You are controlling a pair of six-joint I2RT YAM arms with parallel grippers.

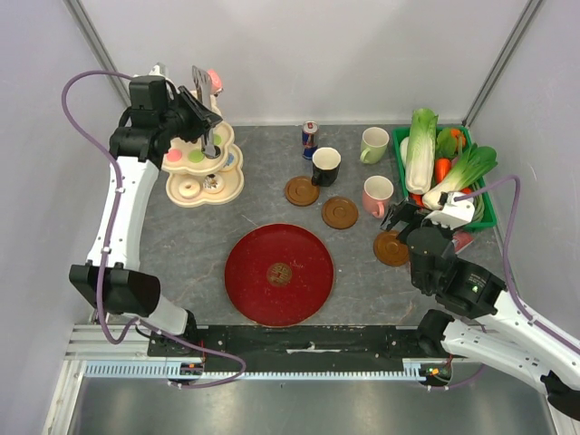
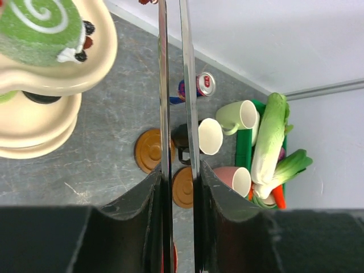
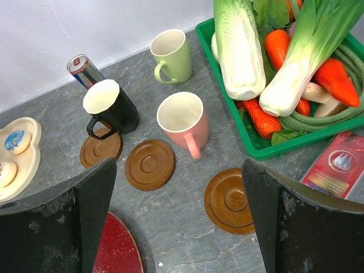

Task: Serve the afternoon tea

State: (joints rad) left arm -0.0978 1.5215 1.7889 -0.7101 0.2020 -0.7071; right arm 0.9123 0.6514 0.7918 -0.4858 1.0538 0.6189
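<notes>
Overhead view: the left gripper (image 1: 208,116) is pictured at the far left of the table, clamped on a pair of metal tongs over a cream tiered stand (image 1: 231,186); a donut (image 1: 188,188) is seen on the lower tier and pink and green macarons (image 1: 174,156) on the tier above; the black mug (image 1: 325,166), the pale green mug (image 1: 373,144) and the pink mug (image 1: 377,195) are grouped right of centre, beside three brown coasters (image 1: 340,213); a drink can (image 1: 310,140) is stood just beyond the black mug; a red plate (image 1: 279,275) is laid near the middle; toy vegetables (image 1: 420,149) are piled in a green basket (image 1: 397,149) at the far right; the right gripper (image 1: 399,217) is held just near the pink mug, above the nearest coaster.

Left wrist view: the two arms of the metal tongs are shown pinched between the dark fingers (image 2: 131,222); a green swirl roll (image 2: 40,25) is seen on the stand's upper tier; the three mugs are visible on the table below.

Right wrist view: the right gripper's fingers (image 3: 85,210) are spread wide apart with nothing between them; the pink mug is framed between them, further off; the black mug is seen at the far edge of one coaster; a red packet (image 3: 338,168) is seen beside the basket.
</notes>
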